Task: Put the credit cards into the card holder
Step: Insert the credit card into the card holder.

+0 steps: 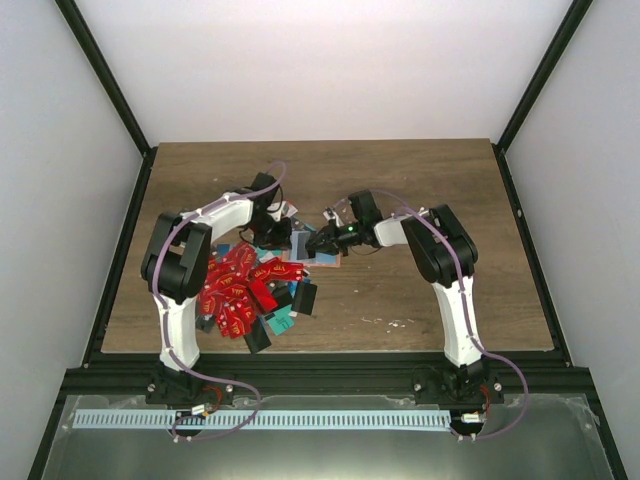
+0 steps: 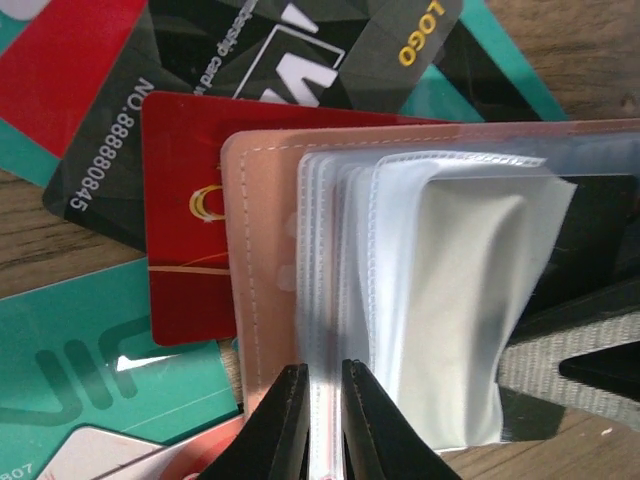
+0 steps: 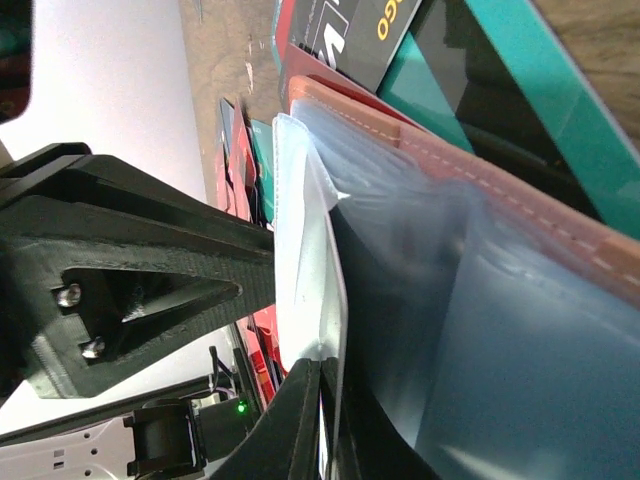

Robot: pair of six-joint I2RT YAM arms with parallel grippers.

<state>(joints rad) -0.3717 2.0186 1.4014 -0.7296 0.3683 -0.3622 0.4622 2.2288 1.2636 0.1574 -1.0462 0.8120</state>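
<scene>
We have the card holder (image 2: 262, 250) lying open on the table (image 1: 420, 180), with both tools on it and no card in either. The left gripper (image 2: 322, 400) presses its fingers almost together on the near edge of the clear sleeves (image 2: 400, 260), just beside the holder's stitched pink cover. We judge this pins the bundle so it cannot slide. The right gripper (image 3: 322, 420) pinches a single pale leaf (image 3: 305, 260) close to the left gripper, fingers nearly touching. We read that as peeling one pocket from the rest so a card can go in.

The credit cards (image 1: 240, 290) lie in a loose heap beside the holder, on its side toward the left arm's base. Some reach under it: a red card (image 2: 180, 250), a black card (image 2: 260, 60) and a teal card (image 2: 70, 370) poke out from beneath the cover.

Only the top view gives us the heap and both arms meeting over the holder, which is there a small salmon patch, mostly hidden. The left wrist view shows the stacked sleeve edges and the cards below. The right wrist view alone shows the sleeves fanned apart from the side, with a dark part (image 3: 150, 270), which we take for the left tool's finger, against them. Whether the pale leaf holds a white card, we cannot tell.
</scene>
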